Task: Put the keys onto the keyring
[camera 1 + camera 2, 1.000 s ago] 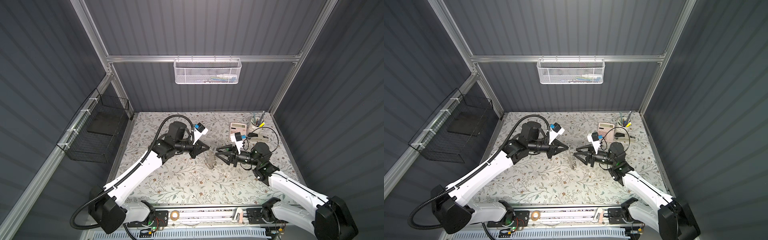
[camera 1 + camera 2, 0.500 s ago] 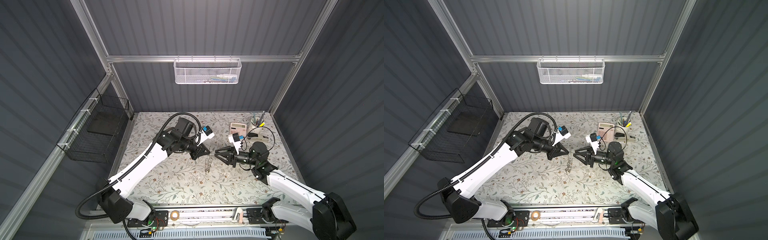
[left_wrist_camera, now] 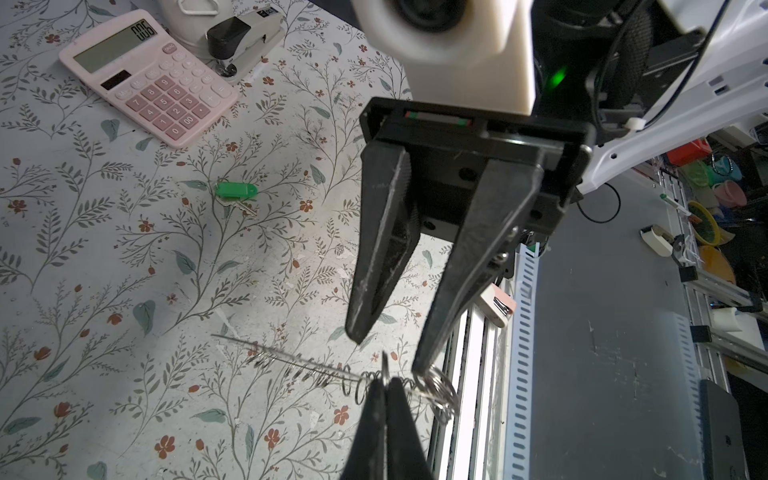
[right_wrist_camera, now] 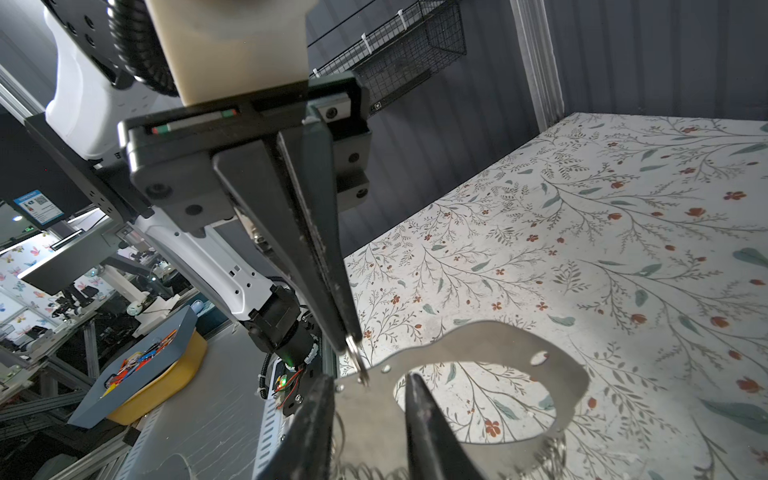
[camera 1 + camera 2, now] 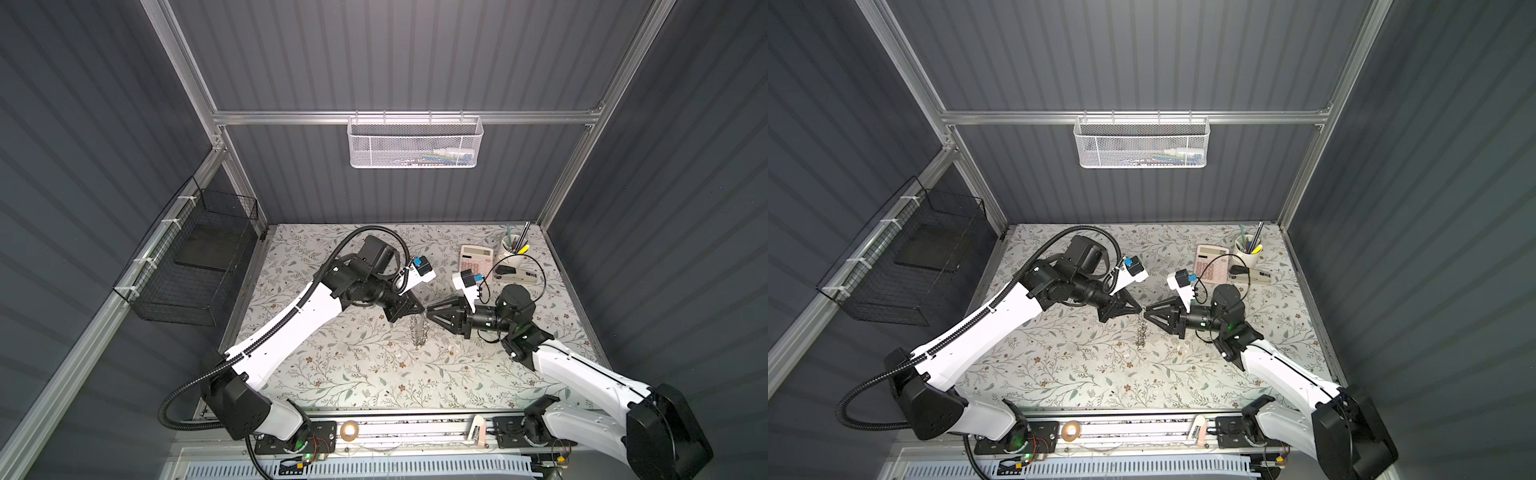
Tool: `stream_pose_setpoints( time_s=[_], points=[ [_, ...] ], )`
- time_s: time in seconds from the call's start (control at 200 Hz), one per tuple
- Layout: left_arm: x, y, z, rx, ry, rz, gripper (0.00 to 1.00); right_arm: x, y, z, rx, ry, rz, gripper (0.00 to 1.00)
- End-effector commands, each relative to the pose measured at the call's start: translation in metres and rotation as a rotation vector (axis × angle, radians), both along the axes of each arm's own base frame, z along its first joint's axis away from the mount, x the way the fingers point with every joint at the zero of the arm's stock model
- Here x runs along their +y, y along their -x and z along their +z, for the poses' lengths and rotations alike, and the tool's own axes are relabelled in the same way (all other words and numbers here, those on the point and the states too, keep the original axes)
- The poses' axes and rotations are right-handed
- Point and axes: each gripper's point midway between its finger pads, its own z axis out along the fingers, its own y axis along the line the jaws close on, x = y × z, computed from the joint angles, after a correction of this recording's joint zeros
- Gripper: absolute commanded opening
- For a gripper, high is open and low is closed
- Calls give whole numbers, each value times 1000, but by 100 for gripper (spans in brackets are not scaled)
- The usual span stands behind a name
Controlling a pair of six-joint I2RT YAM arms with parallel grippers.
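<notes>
My left gripper [image 5: 422,311] [image 3: 384,380] is shut on the thin wire of the keyring [image 3: 291,361], which hangs below it above the table as a fringe of small silvery rings in both top views [image 5: 419,330] [image 5: 1140,332]. The right gripper [image 5: 429,309] [image 3: 388,351] meets it tip to tip. Its jaws stand a little apart, and one fingertip [image 3: 419,365] touches a small ring. In the right wrist view the left gripper [image 4: 353,345] points at the gap between my right gripper's [image 4: 370,399] fingers. The green-headed key [image 3: 236,191] lies flat on the table, apart from both grippers.
A pink calculator [image 5: 476,259], a stapler [image 5: 515,274] and a pen cup [image 5: 511,249] stand at the back right. A black wire basket [image 5: 195,266] hangs on the left wall. On the back wall hangs a white mesh basket [image 5: 415,143].
The left arm has moved only a little with the keyring. The right gripper's jaws have narrowed. The two grippers now meet tip to tip.
</notes>
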Motion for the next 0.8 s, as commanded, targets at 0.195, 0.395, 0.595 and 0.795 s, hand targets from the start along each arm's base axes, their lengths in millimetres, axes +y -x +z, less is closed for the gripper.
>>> stream_pose_setpoints(
  time_s=[0.195,0.395,0.595,0.795],
  points=[
    [-7,8,10,-7,28,-53,0,5,5,10,-36,-9,39,22],
    [-8,10,6,4,20,-60,0,5,5,10,-36,-9,37,18],
    [-10,12,5,5,19,-66,0,6,7,12,-38,-10,47,7],
    [-11,12,1,13,15,-68,0,7,6,10,-37,-8,42,0]
  ],
)
